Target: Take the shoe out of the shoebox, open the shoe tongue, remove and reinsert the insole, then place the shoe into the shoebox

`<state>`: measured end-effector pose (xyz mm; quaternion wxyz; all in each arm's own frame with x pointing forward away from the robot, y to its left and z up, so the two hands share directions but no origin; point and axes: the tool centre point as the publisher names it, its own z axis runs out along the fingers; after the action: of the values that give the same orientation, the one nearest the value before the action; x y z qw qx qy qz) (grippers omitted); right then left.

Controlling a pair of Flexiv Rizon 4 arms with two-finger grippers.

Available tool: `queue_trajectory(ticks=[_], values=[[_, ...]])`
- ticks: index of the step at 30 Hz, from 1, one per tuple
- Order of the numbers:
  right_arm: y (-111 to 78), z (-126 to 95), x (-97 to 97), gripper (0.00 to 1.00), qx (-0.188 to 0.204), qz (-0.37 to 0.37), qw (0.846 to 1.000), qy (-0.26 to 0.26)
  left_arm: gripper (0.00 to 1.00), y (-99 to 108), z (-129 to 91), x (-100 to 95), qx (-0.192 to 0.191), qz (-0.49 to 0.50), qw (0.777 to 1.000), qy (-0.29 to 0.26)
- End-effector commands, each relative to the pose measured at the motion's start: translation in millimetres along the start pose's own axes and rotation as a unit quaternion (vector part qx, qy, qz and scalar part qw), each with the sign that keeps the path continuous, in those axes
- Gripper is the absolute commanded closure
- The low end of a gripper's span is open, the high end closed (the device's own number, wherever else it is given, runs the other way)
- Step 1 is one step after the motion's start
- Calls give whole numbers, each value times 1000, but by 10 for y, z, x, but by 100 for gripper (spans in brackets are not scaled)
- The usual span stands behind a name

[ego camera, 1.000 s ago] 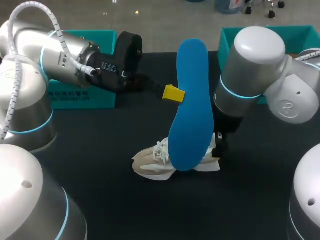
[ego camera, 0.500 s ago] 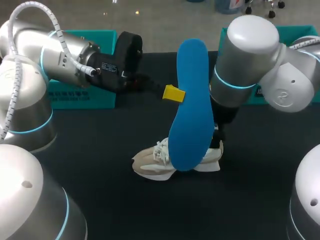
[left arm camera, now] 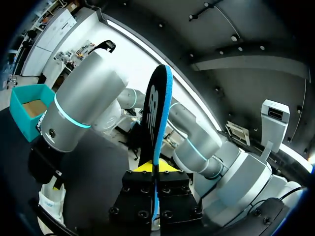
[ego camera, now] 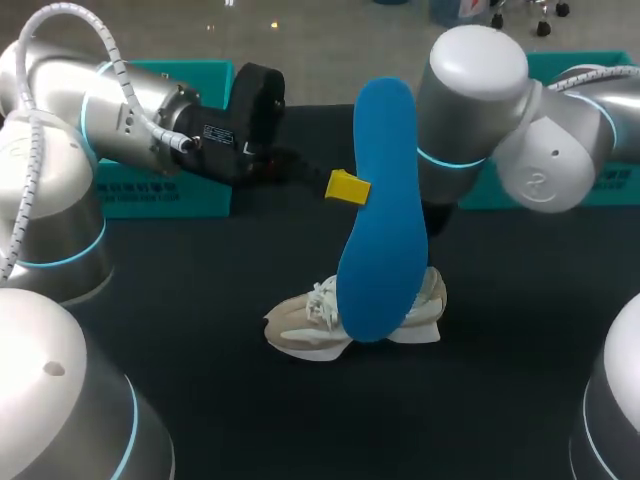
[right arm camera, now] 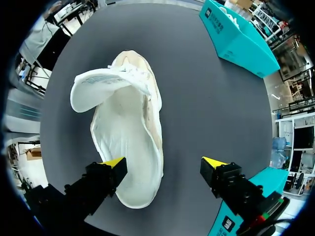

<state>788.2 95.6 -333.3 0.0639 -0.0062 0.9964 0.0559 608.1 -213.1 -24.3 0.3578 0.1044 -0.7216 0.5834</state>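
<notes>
My left gripper (ego camera: 347, 187) is shut on a blue insole (ego camera: 380, 210) and holds it upright above the table; in the left wrist view the insole (left arm camera: 156, 113) stands on edge between the yellow tips of that gripper (left arm camera: 154, 168). Below it a white shoe (ego camera: 300, 330) lies on the dark table. In the right wrist view the shoe (right arm camera: 129, 147) has its tongue (right arm camera: 101, 86) folded open, and the inside is bare. My right gripper (right arm camera: 165, 164) hovers open over the heel end, holding nothing. In the head view the insole hides its fingers.
A teal shoebox (ego camera: 165, 195) stands at the back left behind my left arm. A second teal box (ego camera: 590, 70) is at the back right, under my right arm (ego camera: 480, 90). Dark tabletop (ego camera: 200, 300) surrounds the shoe.
My right arm has swung up and to the left, away from the shoe's heel, with its gripper still open. The left arm and the insole have not moved.
</notes>
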Motion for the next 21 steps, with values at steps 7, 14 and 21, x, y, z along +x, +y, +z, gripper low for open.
queue_trajectory(ticks=[7, 14, 21], values=[[228, 494, -52, 0, -1, -18, 999, 32, 100, 4, 8, 1, 1, 0, 1000, 0], [280, 569, 14, 2, -1, -24, 999, 41, 100, 4, 8, 1, 1, 0, 1000, 0], [226, 596, 55, 66, 2, -18, 999, 45, 100, 4, 8, 1, 1, 0, 1000, 0]])
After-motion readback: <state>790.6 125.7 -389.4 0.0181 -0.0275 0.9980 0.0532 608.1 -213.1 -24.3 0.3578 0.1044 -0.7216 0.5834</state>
